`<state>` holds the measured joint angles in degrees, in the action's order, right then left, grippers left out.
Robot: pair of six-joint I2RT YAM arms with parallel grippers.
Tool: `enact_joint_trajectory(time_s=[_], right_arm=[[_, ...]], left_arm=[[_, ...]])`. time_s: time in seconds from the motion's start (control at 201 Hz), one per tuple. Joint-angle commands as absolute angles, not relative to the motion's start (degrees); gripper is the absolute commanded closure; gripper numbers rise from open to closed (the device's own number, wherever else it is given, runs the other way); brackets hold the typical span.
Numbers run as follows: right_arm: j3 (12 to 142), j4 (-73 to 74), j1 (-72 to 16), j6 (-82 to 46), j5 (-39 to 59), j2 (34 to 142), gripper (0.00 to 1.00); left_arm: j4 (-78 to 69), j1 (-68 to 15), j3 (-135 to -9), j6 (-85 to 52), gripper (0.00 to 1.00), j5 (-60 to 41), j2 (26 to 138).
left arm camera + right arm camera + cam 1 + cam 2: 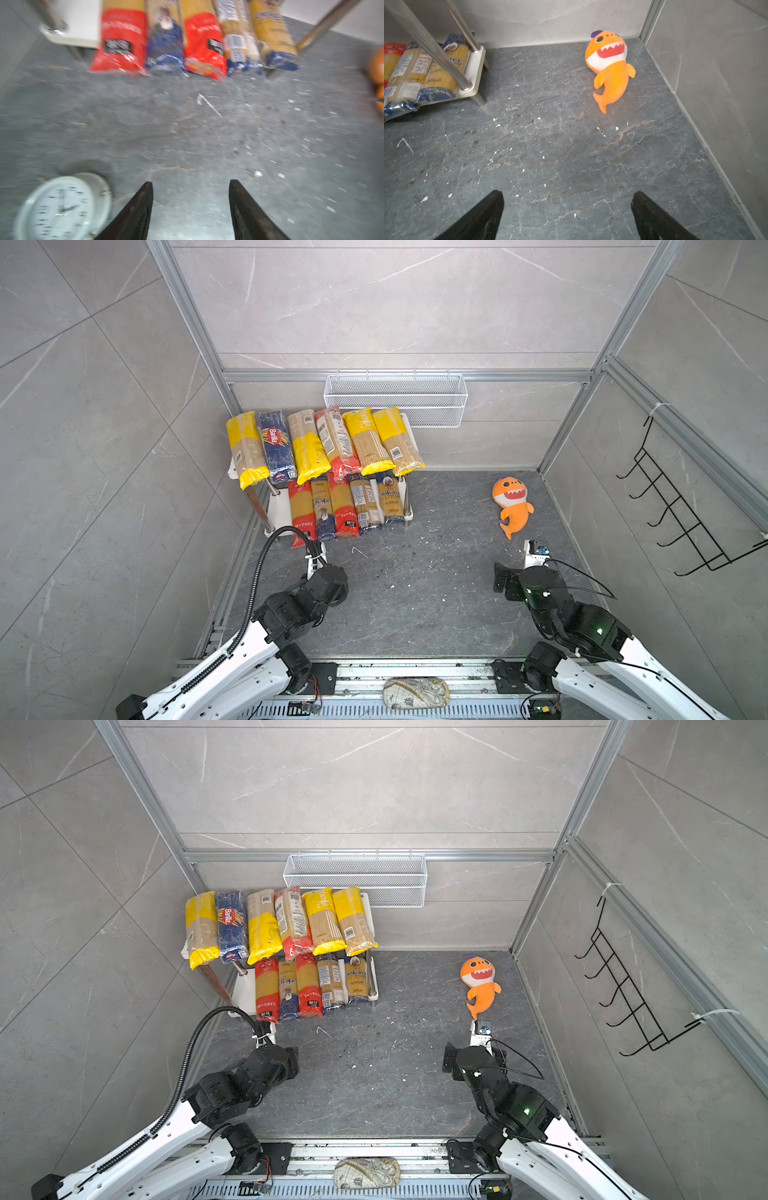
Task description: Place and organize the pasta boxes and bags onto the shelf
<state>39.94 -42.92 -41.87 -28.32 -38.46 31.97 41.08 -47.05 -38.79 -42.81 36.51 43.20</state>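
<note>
Eleven spaghetti packs (368, 445) lie side by side on the two-tier shelf (279, 509), six on top and five below, their long axes running front to back. The left tool (190, 182) and right tool (568, 193) hover over the tabletop (415, 593), jaws apart, both empty.

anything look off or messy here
The upper-tier pasta packs fan out crookedly and overhang the shelf's front edge. White crumbs are scattered over the dark floor. An orange plush shark lies on its right side, and a white clock sits by the open left gripper; neither belongs with the pasta.
</note>
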Motion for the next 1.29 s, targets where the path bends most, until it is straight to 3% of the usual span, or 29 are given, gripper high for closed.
enact_joint_trajectory(time_s=[0.0, 0.224, 0.333, 0.378, 0.662, 0.896, 1.11, 1.289], right_arm=[[39.6, -40.5, -41.7, -26.6, -46.9, 33.2, 0.00], [41.0, -33.9, -41.5, -22.9, -50.2, 43.7, 0.00], [37.8, -24.2, -38.5, -19.4, -47.8, 45.1, 0.00], [36.5, -21.0, -36.0, -18.6, -45.7, 45.3, 0.00], [32.8, -8.4, -18.6, -14.2, -32.0, 52.0, 0.00], [30.6, -1.1, -7.9, -18.2, -23.0, 56.4, 0.00], [29.7, 0.6, -4.2, -19.5, -22.0, 58.2, 0.00], [29.3, 1.5, -2.5, -20.3, -22.0, 59.3, 0.00]], left_arm=[[40.8, -47.7, -40.0, -37.1, 0.39, 47.4, 45.5], [22.4, -47.7, -34.9, -23.6, 0.31, 55.8, 47.9], [10.7, -47.0, -30.8, -15.3, 0.14, 61.9, 49.2], [7.1, -45.5, -29.2, -13.7, 0.01, 63.5, 49.6], [-11.9, -23.7, -18.1, -7.8, 0.00, 46.3, 44.3], [-27.3, -16.8, -16.3, -1.6, 0.00, 41.8, 54.0], [-36.4, -10.3, -14.9, -4.9, 0.00, 32.9, 65.8], [-38.2, -9.1, -16.5, -3.0, 0.01, 31.4, 69.8]])
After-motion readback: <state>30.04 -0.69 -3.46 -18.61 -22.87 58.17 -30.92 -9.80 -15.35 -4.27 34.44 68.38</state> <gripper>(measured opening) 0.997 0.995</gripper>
